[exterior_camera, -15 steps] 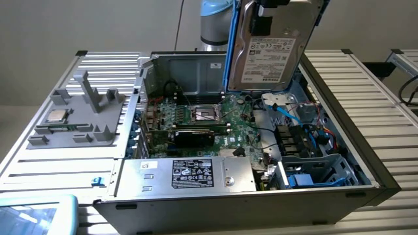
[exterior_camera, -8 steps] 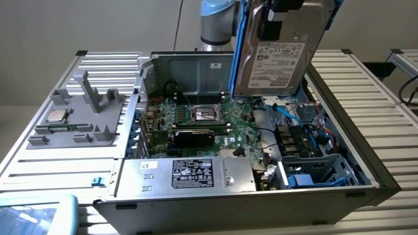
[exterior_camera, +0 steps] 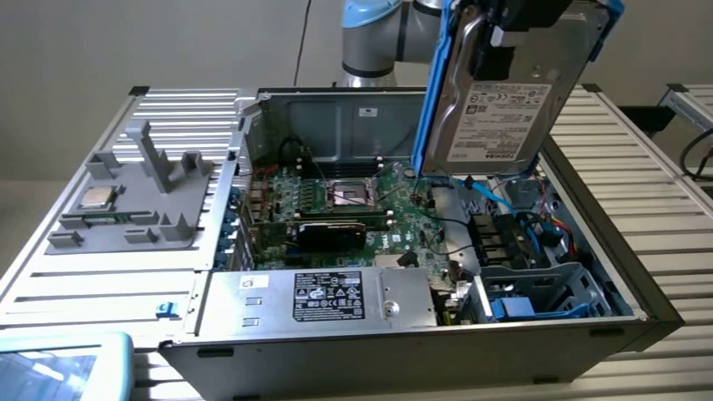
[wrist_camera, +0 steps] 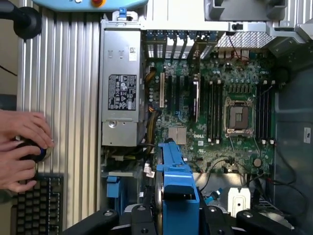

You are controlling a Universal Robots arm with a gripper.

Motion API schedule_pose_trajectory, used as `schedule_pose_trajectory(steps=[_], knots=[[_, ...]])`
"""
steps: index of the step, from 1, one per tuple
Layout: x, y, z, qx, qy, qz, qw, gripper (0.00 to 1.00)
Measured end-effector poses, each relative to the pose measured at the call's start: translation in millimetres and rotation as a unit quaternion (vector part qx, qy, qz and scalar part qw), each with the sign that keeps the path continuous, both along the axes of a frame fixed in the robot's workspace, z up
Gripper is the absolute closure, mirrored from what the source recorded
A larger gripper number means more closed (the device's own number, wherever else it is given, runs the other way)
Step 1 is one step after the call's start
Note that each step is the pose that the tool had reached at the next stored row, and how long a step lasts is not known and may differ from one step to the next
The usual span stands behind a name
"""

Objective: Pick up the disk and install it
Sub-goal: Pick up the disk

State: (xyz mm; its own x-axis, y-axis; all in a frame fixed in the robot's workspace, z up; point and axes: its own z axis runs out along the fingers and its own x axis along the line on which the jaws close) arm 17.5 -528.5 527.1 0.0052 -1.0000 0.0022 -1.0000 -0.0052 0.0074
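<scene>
The disk [exterior_camera: 502, 109], grey metal with a white label and a bright blue frame, hangs upright over the open computer case [exterior_camera: 624, 284], above its right half in the exterior view. My gripper [exterior_camera: 492, 60] is shut on it from above, a black finger lying against the labelled face. In the wrist view the disk [wrist_camera: 176, 171] appears edge-on as a blue strip between my gripper's [wrist_camera: 178, 218] two black fingers, with the motherboard [wrist_camera: 225, 98] beneath it.
Inside the case are a silver power supply [exterior_camera: 317, 296] with a black label, a drive cage [exterior_camera: 535, 292] with blue parts, and loose cables. A grey fixture [exterior_camera: 134, 209] holding a small silver chip [exterior_camera: 95, 198] lies on the ribbed table. A person's hands [wrist_camera: 22, 147] rest beside a keyboard [wrist_camera: 36, 205].
</scene>
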Motion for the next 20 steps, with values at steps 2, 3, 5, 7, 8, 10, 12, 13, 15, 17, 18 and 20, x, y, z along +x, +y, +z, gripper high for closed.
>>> schedule_pose_trajectory(steps=[2, 3, 5, 7, 8, 10, 12, 13, 15, 17, 18, 20], knots=[[5.8, -3.6, 0.0, 0.0, 0.0, 0.0, 1.0, 0.63], [8.7, -5.4, 0.0, 0.0, 0.0, 0.0, 1.0, 0.63], [14.3, -9.4, 0.0, 0.0, 0.0, 0.0, 1.0, 0.63], [18.8, -14.7, 0.0, 0.0, 0.0, 0.0, 1.0, 0.63], [20.9, -17.5, 0.0, 0.0, 0.0, 0.0, 1.0, 0.63], [25.4, -23.6, 0.0, 0.0, 0.0, 0.0, 1.0, 0.63], [29.8, -29.4, 0.1, 0.0, 0.0, 0.0, 1.0, 0.63], [32.5, -31.8, 0.0, 0.0, 0.0, 0.0, 1.0, 0.63], [38.9, -36.0, 0.0, 0.0, 0.0, 0.0, 1.0, 0.63], [45.2, -40.0, 0.0, 0.0, 0.0, 0.0, 1.0, 0.63], [48.5, -42.1, 0.0, 0.0, 0.0, 0.0, 1.0, 0.63], [55.4, -46.6, 0.0, 0.0, 0.0, 0.0, 1.0, 0.63]])
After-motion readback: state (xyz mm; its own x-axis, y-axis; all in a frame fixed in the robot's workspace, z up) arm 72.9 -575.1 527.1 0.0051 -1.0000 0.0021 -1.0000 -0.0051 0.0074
